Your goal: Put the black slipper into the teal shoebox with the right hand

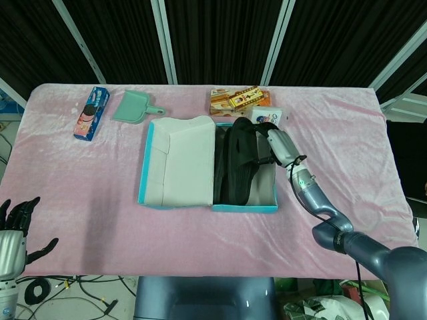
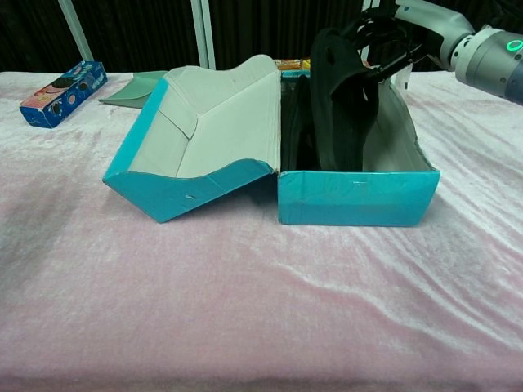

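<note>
The teal shoebox (image 1: 243,207) (image 2: 355,200) sits mid-table with its grey-lined lid (image 1: 180,163) (image 2: 216,114) folded open to the left. A black slipper (image 1: 245,160) (image 2: 341,106) stands tilted on its edge inside the box, heel down and toe above the rim. My right hand (image 1: 265,141) (image 2: 382,37) grips that raised toe end from the right. A second dark slipper (image 1: 223,167) lies along the box's left wall. My left hand (image 1: 17,223) hangs off the near left table edge, fingers spread and holding nothing.
Along the far edge lie a blue cookie box (image 1: 91,113) (image 2: 64,94), a green dustpan (image 1: 133,107) (image 2: 131,88), an orange snack box (image 1: 237,100) and a white packet (image 1: 270,115) just behind the shoebox. Pink cloth (image 1: 80,180) covers the table.
</note>
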